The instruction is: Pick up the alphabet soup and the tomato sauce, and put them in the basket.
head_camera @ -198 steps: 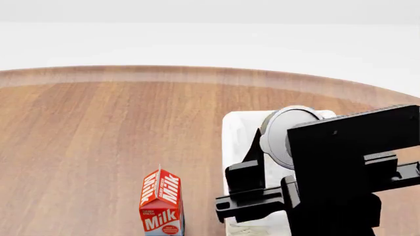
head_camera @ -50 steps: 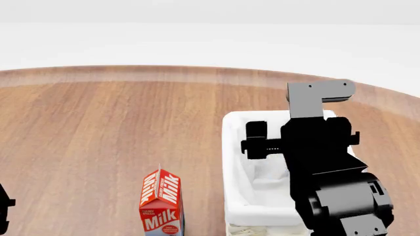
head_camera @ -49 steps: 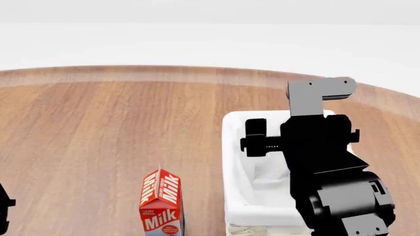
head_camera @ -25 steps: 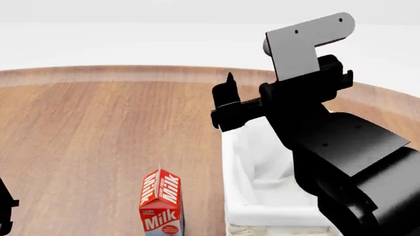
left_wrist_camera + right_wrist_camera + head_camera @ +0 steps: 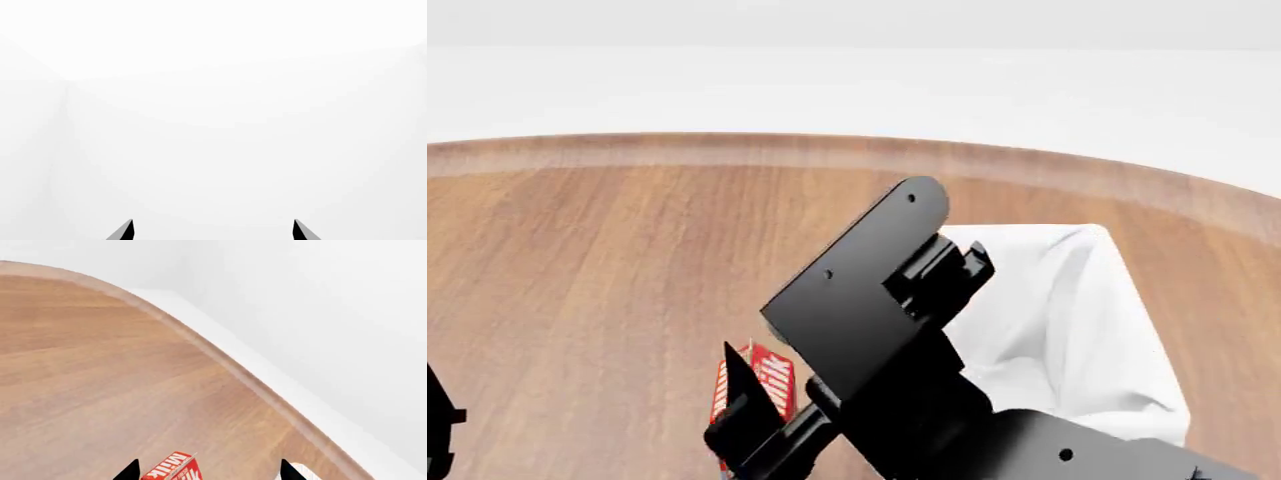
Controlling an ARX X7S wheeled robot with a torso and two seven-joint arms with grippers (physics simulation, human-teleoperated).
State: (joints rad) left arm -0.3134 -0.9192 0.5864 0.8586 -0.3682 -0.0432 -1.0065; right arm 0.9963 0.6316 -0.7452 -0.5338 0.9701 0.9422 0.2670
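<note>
Fingertips of the right gripper (image 5: 208,471) stand spread, empty, above the milk carton (image 5: 175,468) on the wooden table (image 5: 80,365). Left gripper (image 5: 212,231) also gapes, facing blank white. Beyond the right arm (image 5: 881,330) sits the basket (image 5: 1068,310); neither can shows.

The basket (image 5: 1094,330) stands on the tabletop (image 5: 627,260) toward the right side of the head view, well short of the far edge. The milk carton (image 5: 767,385) stands on the tabletop just left of the basket and nearer the robot. The right arm (image 5: 881,330) reaches across in front of both, hiding the basket's left side and much of the carton. In the right wrist view the carton (image 5: 175,469) sits between the right end effector's (image 5: 208,471) two fingertips.
</note>
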